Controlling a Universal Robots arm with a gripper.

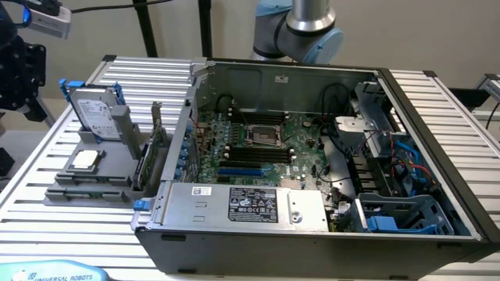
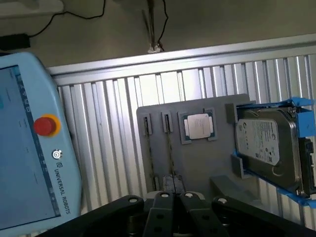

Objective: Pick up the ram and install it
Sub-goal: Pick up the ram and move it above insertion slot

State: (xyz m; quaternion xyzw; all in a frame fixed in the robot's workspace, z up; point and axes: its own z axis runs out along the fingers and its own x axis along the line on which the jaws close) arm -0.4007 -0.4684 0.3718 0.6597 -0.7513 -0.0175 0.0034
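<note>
On my wrist feed the gripper has its two black fingers pressed together, with nothing pinched between them. The ram stands on its edge in a slot of the gray holder tray, so I see it as a thin dark strip. Its near end falls almost in line with the seam between the fingertips and just beyond them. It is not held, and I cannot tell how high the tips hang over it.

On the same tray the square silver processor lies just beside the ram's slot. The hard drive in its blue bracket stands on the far side of the processor from the ram. The light-blue teach pendant lies on the slatted table, apart from the tray.

On the exterior feed the open computer case sits to the exterior view's right of the tray, its motherboard exposed, the black memory slots lying side by side.
</note>
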